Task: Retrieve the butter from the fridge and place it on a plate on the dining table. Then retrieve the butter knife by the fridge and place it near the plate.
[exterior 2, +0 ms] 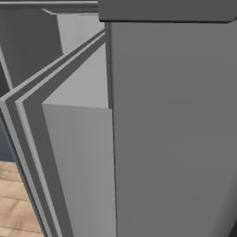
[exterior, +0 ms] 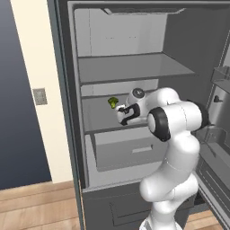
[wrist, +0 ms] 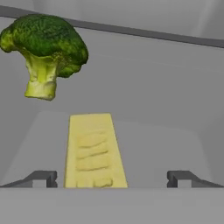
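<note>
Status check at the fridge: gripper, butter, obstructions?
Gripper open, astride butter, no contact. Butter flat on fridge shelf. Broccoli beyond it, off the line.

No readable text, label, brand, number or sign appears on anything here.

The fridge (exterior: 134, 27) stands open, and its middle shelf (exterior: 96, 117) — a flat light grey board — carries two things. In the hand view the butter (wrist: 94, 151) lies lengthwise on the shelf (wrist: 166, 109), running from 6 o'clock toward the back. A piece of broccoli (wrist: 43, 48) sits at about 11 o'clock from it — near, not touching.
</note>
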